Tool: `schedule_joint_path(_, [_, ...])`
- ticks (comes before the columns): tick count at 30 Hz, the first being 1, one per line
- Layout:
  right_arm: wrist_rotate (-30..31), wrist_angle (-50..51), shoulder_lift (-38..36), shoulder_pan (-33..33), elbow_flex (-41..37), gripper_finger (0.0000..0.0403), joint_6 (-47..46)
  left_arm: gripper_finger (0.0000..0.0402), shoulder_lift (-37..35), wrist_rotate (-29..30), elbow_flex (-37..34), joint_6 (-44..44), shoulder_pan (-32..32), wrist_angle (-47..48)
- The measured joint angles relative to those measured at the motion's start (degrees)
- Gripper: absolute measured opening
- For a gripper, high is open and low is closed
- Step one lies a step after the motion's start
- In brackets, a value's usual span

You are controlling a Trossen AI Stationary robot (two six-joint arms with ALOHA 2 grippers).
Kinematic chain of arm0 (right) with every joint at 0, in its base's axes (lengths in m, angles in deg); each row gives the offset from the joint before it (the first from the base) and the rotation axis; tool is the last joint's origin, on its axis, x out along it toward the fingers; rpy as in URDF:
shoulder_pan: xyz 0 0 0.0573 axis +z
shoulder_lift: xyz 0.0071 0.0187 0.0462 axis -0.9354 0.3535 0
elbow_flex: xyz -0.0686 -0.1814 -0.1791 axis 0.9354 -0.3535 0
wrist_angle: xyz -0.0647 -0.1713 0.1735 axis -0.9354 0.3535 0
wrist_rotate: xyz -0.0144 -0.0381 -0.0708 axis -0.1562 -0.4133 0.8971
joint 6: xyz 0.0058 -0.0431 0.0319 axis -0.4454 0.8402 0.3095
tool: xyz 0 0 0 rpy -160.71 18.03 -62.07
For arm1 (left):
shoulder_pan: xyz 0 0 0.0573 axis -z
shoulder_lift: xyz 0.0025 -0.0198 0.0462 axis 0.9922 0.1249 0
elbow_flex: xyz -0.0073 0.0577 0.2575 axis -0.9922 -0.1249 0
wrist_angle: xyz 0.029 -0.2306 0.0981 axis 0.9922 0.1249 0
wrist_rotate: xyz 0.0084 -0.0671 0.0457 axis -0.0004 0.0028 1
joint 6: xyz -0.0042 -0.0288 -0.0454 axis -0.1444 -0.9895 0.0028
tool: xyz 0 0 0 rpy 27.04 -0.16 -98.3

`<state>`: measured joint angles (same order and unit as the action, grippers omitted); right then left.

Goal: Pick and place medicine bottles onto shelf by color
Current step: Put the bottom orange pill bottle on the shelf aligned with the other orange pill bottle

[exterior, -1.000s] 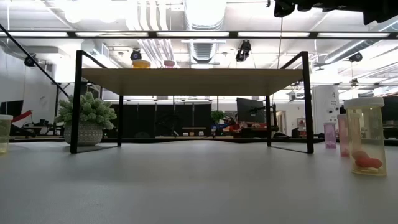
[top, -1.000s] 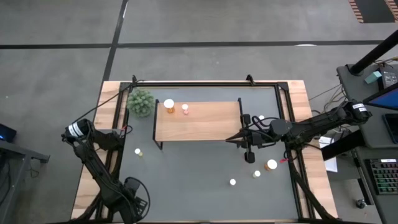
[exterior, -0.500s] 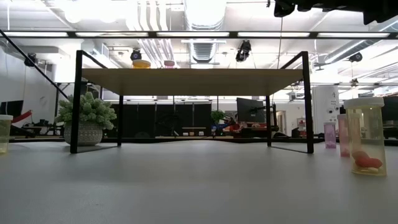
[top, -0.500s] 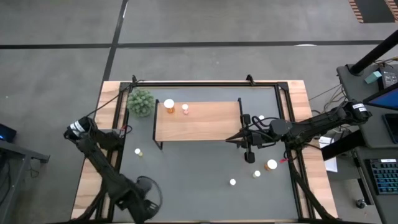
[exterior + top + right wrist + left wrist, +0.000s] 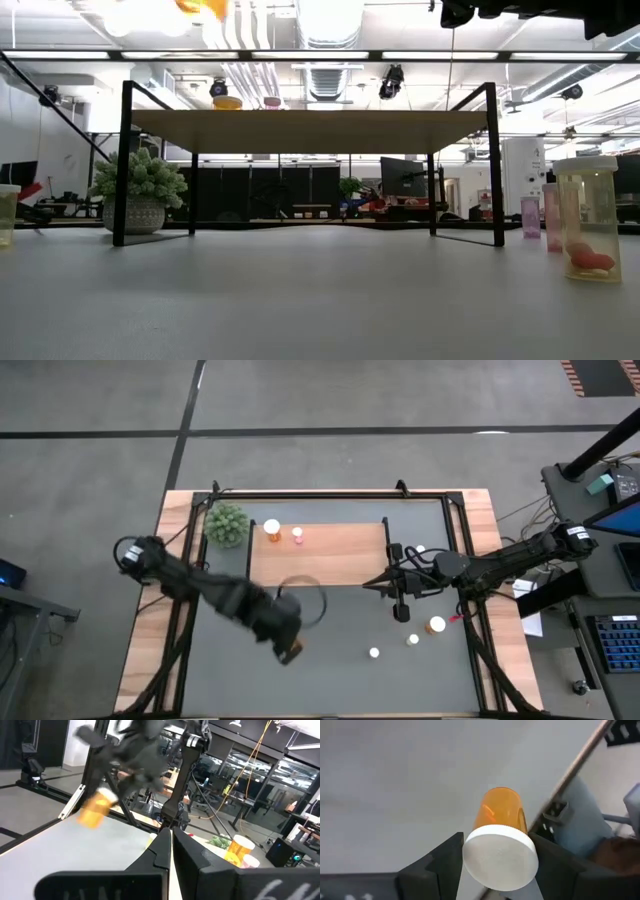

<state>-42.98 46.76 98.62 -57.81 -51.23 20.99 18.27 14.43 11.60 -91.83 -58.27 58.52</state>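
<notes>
An orange medicine bottle (image 5: pixel 501 812) with a white cap hangs over the middle of the grey table (image 5: pixel 330 680), with my left gripper (image 5: pixel 287 648) shut on it. In the low view it shows only at the top edge (image 5: pixel 205 8). The light-wood shelf (image 5: pixel 330 555) stands on black legs at the far side. An orange bottle (image 5: pixel 272 527) and a pink one (image 5: pixel 297 534) stand on its left end. My right gripper (image 5: pixel 400 603) hovers shut off the shelf's right end, holding nothing. My left gripper pinches the bottle at its white cap (image 5: pixel 470 852), one finger (image 5: pixel 445 857) on each side. The fingers slant downward and run along the bottle, whose orange body points away past the fingertips. The bottle is lifted clear of the table, tilted.
A green plant ball (image 5: pixel 227 523) sits by the shelf's far left corner. Loose bottles stand near the table's right side: orange-tinted (image 5: pixel 437 625), yellow (image 5: pixel 412 640), a small white-capped one (image 5: pixel 373 653), another behind the right gripper (image 5: pixel 420 548). Mostly bare table lies in front of the shelf.
My left gripper has swung from the table's near left corner toward the middle and risen, its wrist rolling. The orange bottle now shows between its fingers, carried high enough to enter the top of the low view.
</notes>
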Motion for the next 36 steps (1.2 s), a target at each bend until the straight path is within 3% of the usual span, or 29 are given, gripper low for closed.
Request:
schedule_joint_path(5, [0.0,0.0,0.0,0.0,0.0,0.0009,0.59,0.0188,-0.01,5.11,9.56,11.93,-8.4,12.79])
schedule_joint_path(9, [0.0,0.01,0.0,0.0,0.0,0.0009,0.84,0.0188,-0.09,9.01,13.32,18.05,-14.76,23.04])
schedule_joint_path(18, [0.0,0.28,0.0,0.0,-0.02,0.0009,0.98,0.0189,-0.22,9.27,11.07,28.11,-26.42,22.15])
schedule_joint_path(36, [0.02,0.44,0.0,0.0,-0.02,0.0009,1.44,0.0189,-0.39,9.25,6.57,29.29,-28.04,22.54])
